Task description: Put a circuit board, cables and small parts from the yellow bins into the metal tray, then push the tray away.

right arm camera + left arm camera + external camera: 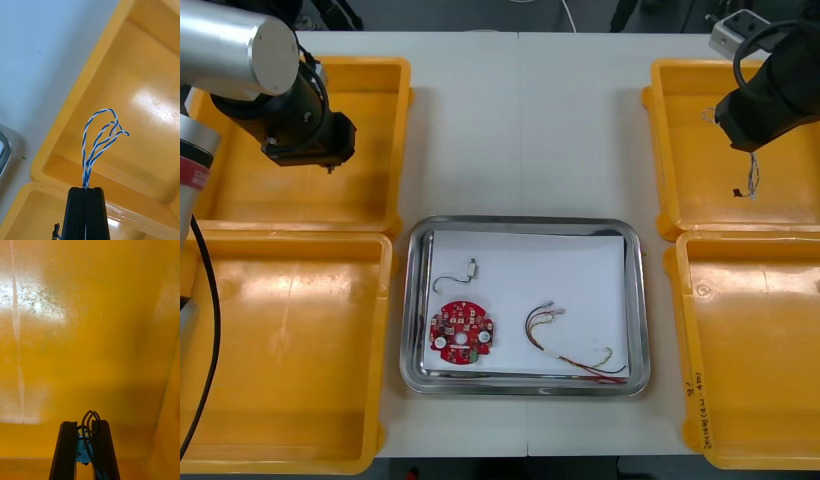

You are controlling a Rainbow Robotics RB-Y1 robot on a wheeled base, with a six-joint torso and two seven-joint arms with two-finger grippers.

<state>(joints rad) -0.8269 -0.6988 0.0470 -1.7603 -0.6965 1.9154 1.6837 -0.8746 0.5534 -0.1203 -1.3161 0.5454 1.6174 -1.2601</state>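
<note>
While the left gripper (85, 424) pinches a small metal part (83, 450) over the far-left yellow bin (240, 195), the metal tray (413, 300) holds a circuit board (461, 333) and red and yellow cable (565, 350). The right gripper (86, 188) grips blue and white cable (99, 144) over the far-right bin (685, 195). Both drops and the push seem left.

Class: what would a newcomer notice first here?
The red circuit board in the white-lined metal tray at mid-table. The right gripper, over the far right yellow bin, is shut on a twisted blue and white cable; the left gripper, over the far left bin, holds a small part.
</note>
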